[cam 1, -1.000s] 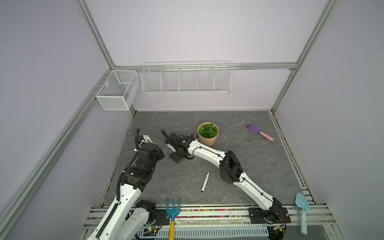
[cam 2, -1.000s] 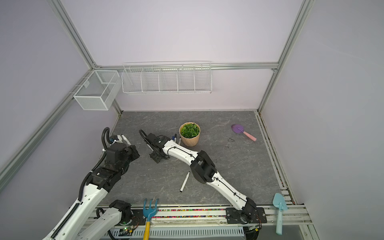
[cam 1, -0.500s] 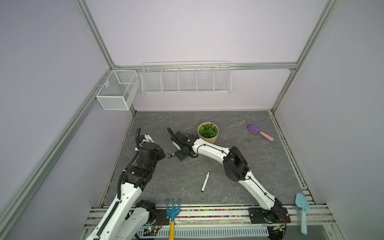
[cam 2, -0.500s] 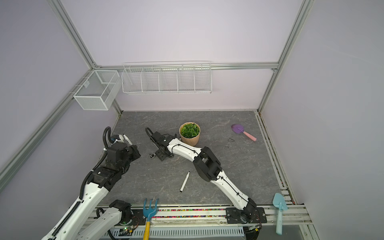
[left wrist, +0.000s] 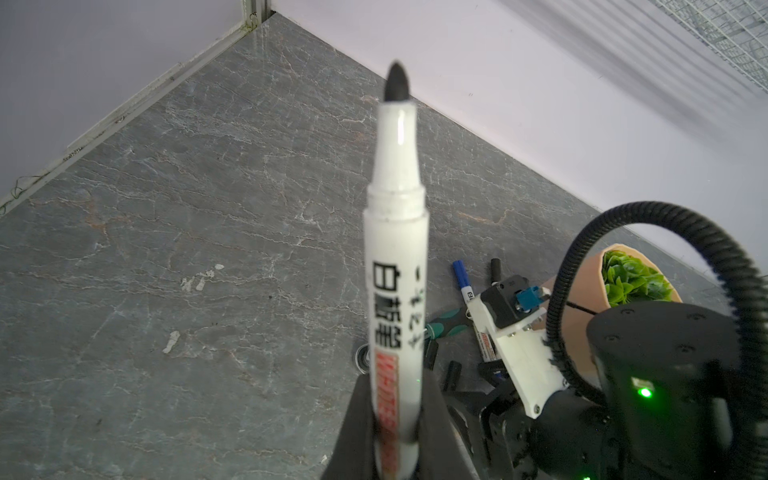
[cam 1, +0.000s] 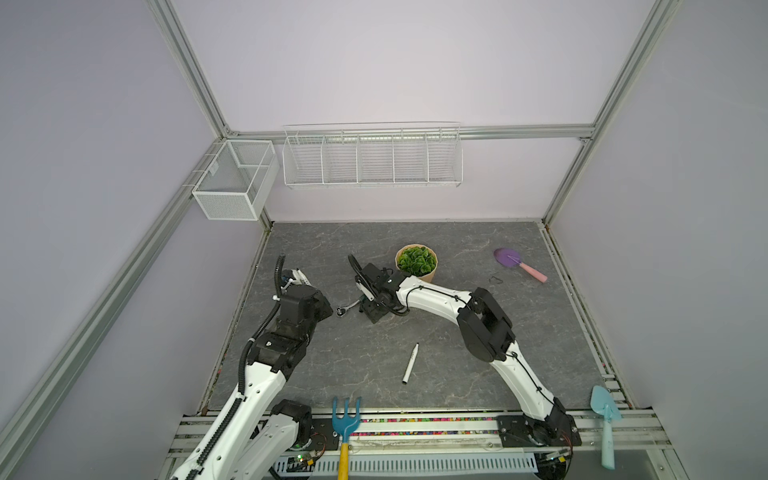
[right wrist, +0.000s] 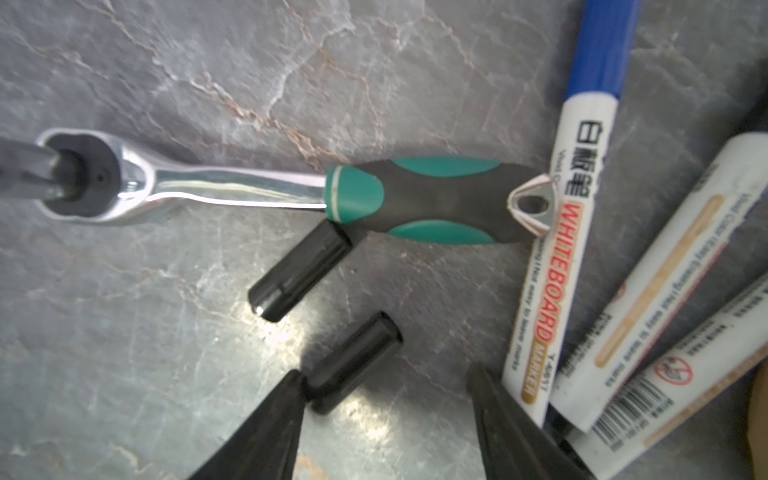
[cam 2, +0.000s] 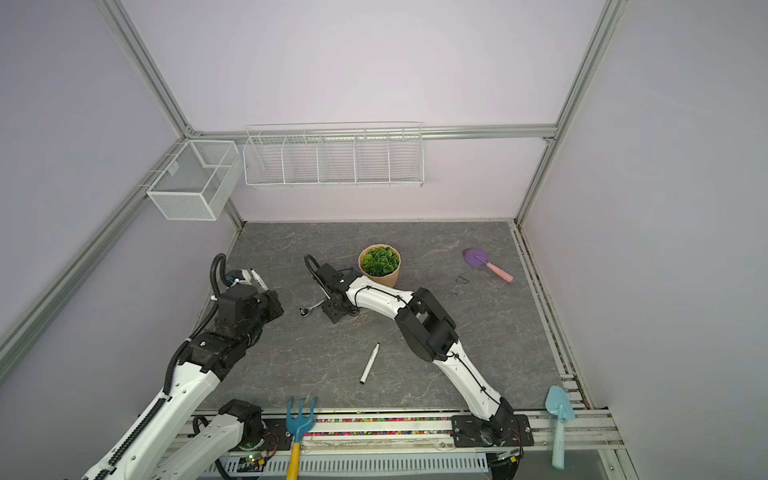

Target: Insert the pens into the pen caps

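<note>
Left wrist view: the left gripper (left wrist: 395,419) is clamped on an uncapped pen (left wrist: 395,257), whose dark tip points out past its fingers. Right wrist view: the right gripper (right wrist: 387,372) has its jaws spread apart. A black cap (right wrist: 355,365) lies between its fingers, touching one. A second cap (right wrist: 299,274) and the wrench (right wrist: 415,199) lie just beyond.

held pen (left wrist: 395,249): base hidden in left pincer (left wrist: 397,399) | blue-capped pen (right wrist: 555,266): cut by frame edge | wrench head (right wrist: 83,178): blurred
</note>
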